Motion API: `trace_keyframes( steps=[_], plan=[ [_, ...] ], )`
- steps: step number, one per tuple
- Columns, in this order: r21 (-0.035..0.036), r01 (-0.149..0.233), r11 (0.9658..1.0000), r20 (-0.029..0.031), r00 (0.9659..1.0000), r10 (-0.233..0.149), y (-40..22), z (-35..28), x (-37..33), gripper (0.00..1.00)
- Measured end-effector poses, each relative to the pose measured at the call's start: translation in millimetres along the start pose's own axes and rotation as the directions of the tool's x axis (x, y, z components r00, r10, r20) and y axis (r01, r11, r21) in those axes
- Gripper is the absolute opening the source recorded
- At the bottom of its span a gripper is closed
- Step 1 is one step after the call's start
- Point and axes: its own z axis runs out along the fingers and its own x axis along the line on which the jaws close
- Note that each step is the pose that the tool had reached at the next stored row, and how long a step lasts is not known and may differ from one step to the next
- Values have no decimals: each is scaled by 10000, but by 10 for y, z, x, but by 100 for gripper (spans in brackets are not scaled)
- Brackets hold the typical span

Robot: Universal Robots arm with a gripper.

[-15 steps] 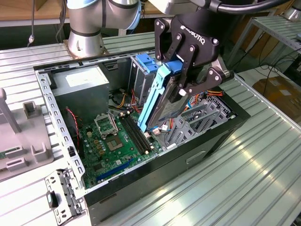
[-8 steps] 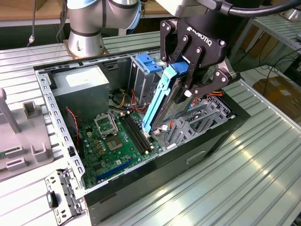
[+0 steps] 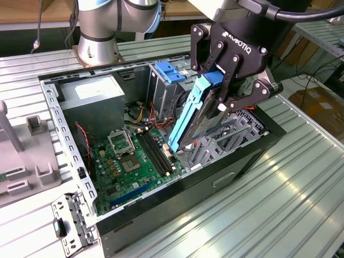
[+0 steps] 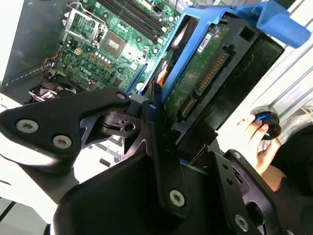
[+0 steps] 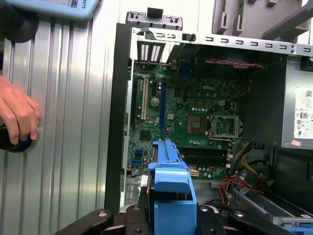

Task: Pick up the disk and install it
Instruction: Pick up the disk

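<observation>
Nearest in the exterior view, across the lower right: a ribbed metal table point(image 3: 279, 204). On it, an open computer case point(image 3: 54, 107), with a green motherboard point(image 3: 129, 166) on its floor at centre-left.

Above the case's right half, in the upper right of that view: a black gripper point(image 3: 217, 91), closed narrow on the disk point(image 3: 188, 118) and holding it by the upper end. Tilted steeply, lower end down by the motherboard's edge, just beside a grey metal drive cage point(image 3: 220, 142); touching there or not, cannot tell. Light-blue carrier along the edge toward the exterior view's left, dark slab behind it.

In the second wrist view, green circuit side and connector row of the disk point(image 4: 205, 68) showing, pinched between black fingers point(image 4: 157, 122). In the first wrist view, blue carrier end point(image 5: 171, 196) over the motherboard.

On the table apart from the case, in both wrist views: a person's hand point(image 5: 17, 115) on a dark round knob point(image 4: 266, 125).

Farther back in the exterior view: a grey power supply point(image 3: 94, 94) at upper left inside the case, a shorter blue bracket point(image 3: 169, 71) at top centre, and the arm's base point(image 3: 99, 32) beyond the case at the top.
</observation>
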Motion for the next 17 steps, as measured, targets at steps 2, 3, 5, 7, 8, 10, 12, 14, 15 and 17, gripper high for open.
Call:
trace_keyframes(
  steps=[2, 3, 5, 7, 8, 10, 12, 14, 15, 17],
  plan=[
    [-2, -1, 10000, 0, 10000, 1, -24, 0, 10, 36],
    [-4, -1, 10000, 1, 10000, 1, -34, -1, 14, 36],
    [-9, -1, 10000, 1, 10000, 1, -71, -2, 31, 36],
    [-13, -1, 10000, 1, 10000, 1, -92, -3, 47, 36],
    [-14, -1, 10000, 3, 10000, 1, -100, -3, 57, 36],
    [-19, -2, 10000, 4, 10000, 2, -116, -5, 84, 36],
    [-26, -1, 10000, 9, 10000, 1, -134, -7, 116, 36],
    [-32, -6, 10000, 12, 10000, 6, -157, -8, 144, 36],
    [-34, -19, 10000, 13, 10000, 19, -166, -8, 156, 36],
    [-30, -81, 10000, 14, 10000, 81, -172, -7, 171, 36]
  ],
)
